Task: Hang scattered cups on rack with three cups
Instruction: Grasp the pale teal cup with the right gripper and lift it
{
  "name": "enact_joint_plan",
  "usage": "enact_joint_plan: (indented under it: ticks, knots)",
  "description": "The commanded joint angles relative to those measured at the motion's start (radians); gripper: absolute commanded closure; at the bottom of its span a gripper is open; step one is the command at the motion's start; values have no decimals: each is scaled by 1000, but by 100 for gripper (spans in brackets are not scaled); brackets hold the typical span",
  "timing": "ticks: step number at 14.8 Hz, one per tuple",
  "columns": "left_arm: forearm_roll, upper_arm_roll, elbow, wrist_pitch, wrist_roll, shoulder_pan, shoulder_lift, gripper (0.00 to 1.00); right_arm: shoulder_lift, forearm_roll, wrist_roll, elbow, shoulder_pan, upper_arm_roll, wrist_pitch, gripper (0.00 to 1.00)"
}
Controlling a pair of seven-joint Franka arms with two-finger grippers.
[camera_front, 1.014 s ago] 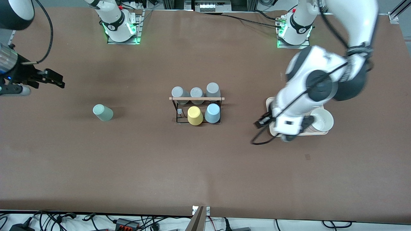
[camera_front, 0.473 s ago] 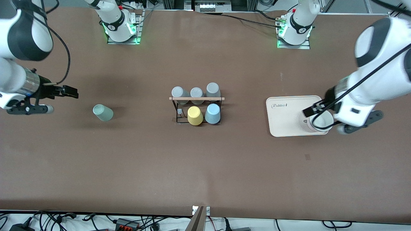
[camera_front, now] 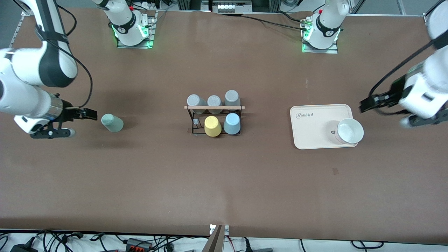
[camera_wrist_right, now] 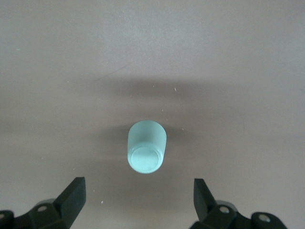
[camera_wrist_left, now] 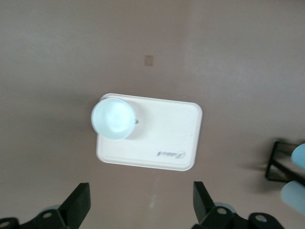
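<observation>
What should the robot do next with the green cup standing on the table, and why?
Probably lower the right pincer around the pale mint green plastic tumbler. The pincer is open above it, lined up in the right wrist view, and the tumbler stands on the table, not yet on the black wire rack.

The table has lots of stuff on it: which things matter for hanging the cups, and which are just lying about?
For the job:
- mint green cup
- light blue cup
- rack
- right gripper

Just lying about:
- yellow cup
- grey cups
- beige tray
- white mug

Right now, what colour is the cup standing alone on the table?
Pale mint green cup; the right wrist view shows it best.
</observation>
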Motion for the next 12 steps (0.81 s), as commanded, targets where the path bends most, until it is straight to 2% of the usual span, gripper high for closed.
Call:
enact_joint_plan:
  ticks: [1,4,7,12]
  knots:
    - [12,74,-134,13,120,-31,-139,2,-11,-21,17,-113,3,2,120,0]
    - [13,101,-198,12,199,-38,-216,1,1,-21,22,-209,3,2,247,0]
    - [15,108,-212,9,226,-36,-246,0,6,-21,30,-286,-1,1,362,0]
    - [12,106,-192,0,273,1,-240,0,53,-21,30,-294,-1,-2,400,0]
